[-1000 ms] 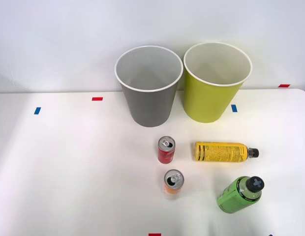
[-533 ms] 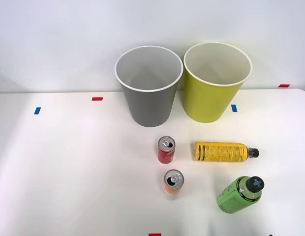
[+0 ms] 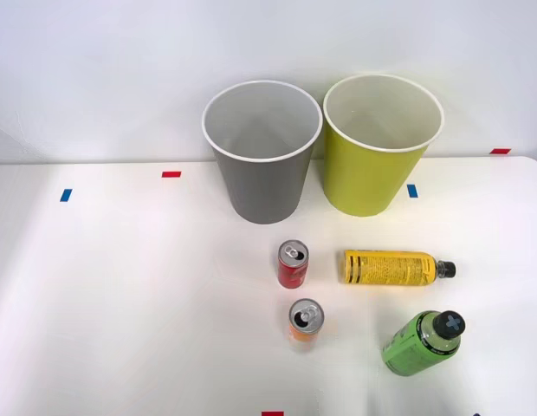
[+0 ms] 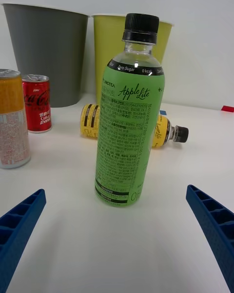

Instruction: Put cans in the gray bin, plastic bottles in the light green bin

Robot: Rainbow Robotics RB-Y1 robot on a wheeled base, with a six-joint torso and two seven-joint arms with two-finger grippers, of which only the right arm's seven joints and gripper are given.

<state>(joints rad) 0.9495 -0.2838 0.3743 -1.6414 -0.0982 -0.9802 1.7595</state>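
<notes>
Jaws (image 4: 117,234) stand wide on your right arm, nothing held, so the green bottle (image 4: 129,122) fits upright straight ahead between them on the counter (image 3: 121,295). Beyond it lies the yellow-label bottle (image 4: 124,124), then the light green bin (image 4: 109,53), its likely destination.

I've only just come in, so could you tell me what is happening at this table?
A robot is sorting drink containers, and nothing has been binned yet. The gray bin and the light green bin stand side by side at the back. The red can, the orange can and the green bottle stand upright on the white table; the yellow-labelled bottle lies on its side. The right gripper is open and faces the green bottle, touching nothing.
</notes>
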